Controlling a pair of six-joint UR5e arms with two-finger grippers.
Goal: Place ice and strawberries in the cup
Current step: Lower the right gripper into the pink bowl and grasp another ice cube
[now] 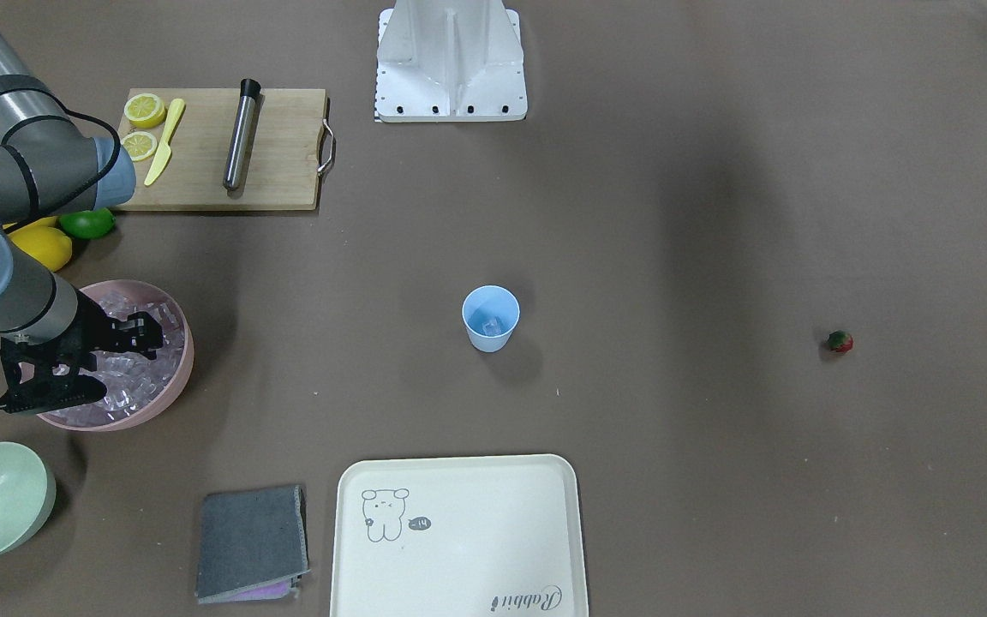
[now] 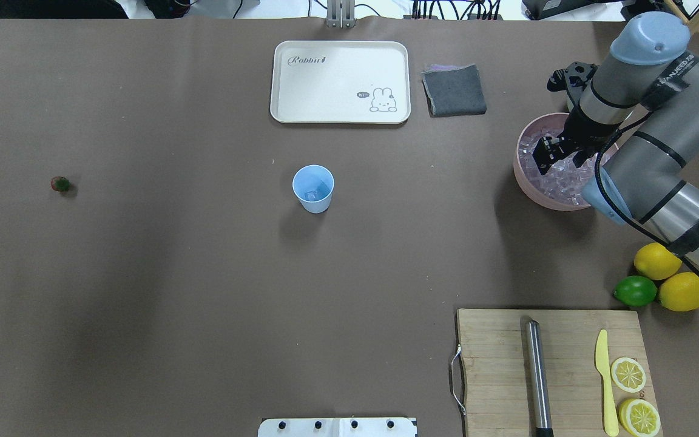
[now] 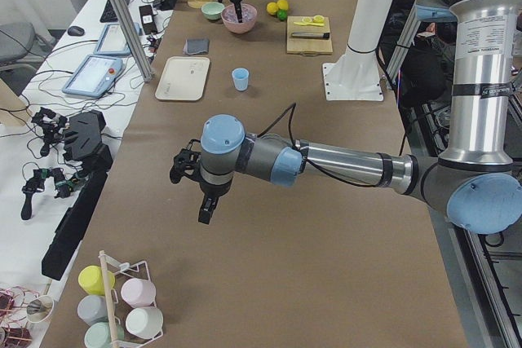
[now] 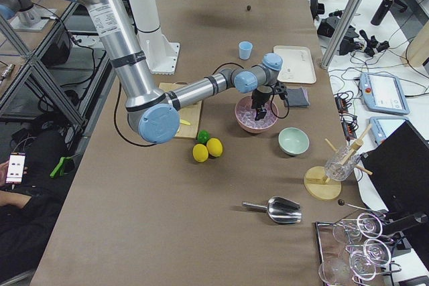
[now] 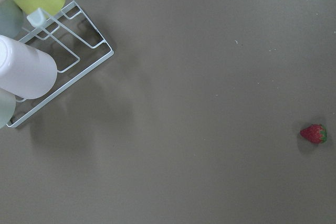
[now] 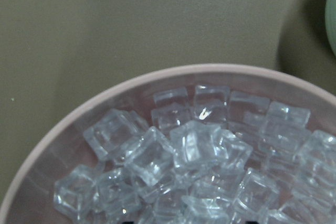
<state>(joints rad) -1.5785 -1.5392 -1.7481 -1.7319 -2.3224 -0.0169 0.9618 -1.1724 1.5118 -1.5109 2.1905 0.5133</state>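
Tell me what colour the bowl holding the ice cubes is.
Pink. The bowl shows best in the overhead exterior view.

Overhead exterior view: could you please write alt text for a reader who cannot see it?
The right gripper reaches into a pink bowl of ice on the view's right side. A light-blue cup stands in the middle with a little ice inside, and a strawberry lies alone far to the left.

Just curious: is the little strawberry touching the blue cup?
Apart. The overhead view shows the strawberry far left of the cup, with bare table between them.
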